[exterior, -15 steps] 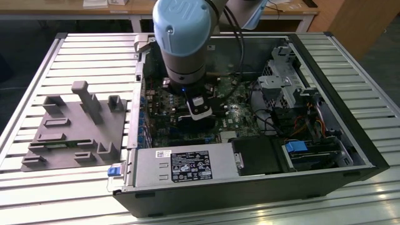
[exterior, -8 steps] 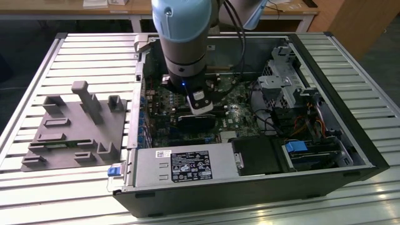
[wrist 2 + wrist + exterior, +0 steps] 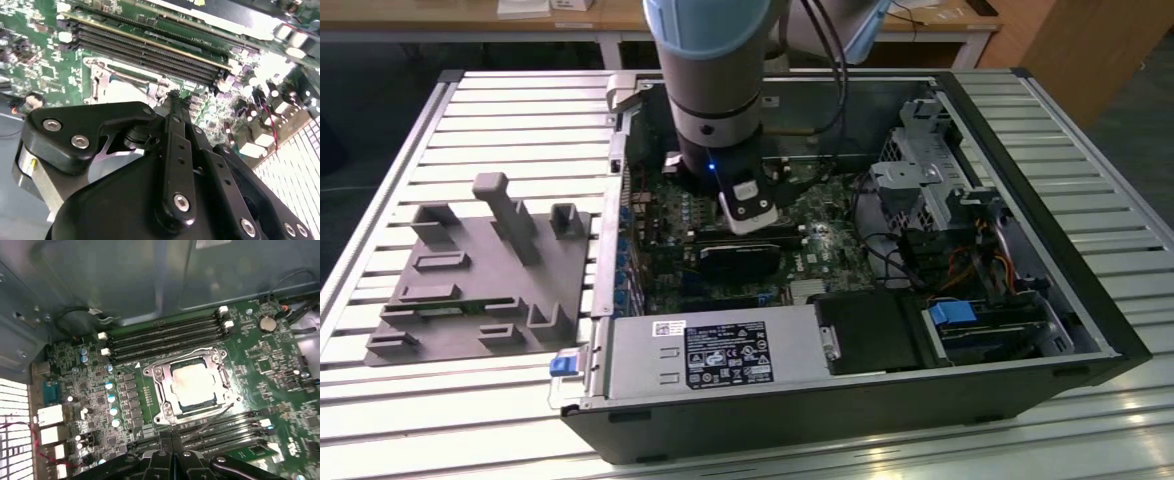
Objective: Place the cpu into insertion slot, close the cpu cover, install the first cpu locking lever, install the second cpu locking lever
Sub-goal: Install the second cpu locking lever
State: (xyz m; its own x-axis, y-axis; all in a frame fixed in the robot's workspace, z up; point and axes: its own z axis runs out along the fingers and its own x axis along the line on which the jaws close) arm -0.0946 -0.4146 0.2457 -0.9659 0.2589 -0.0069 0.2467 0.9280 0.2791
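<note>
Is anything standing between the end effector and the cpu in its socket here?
Nothing visible. In the first wrist view the end effector has a clear line to the cpu, which sits framed by the cpu cover.

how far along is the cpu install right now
Done: the small silver-grey square cpu sits in the dark-framed insertion slot, with the thin silver metal cpu cover lying flat over it. In hand: nothing; the black gripper, fingers together, hovers near the slot. Left: one thin wire locking lever lies along the cover's far edge, the other still sticks up near the fingertips; whether the one lying down is latched is unclear.
</note>
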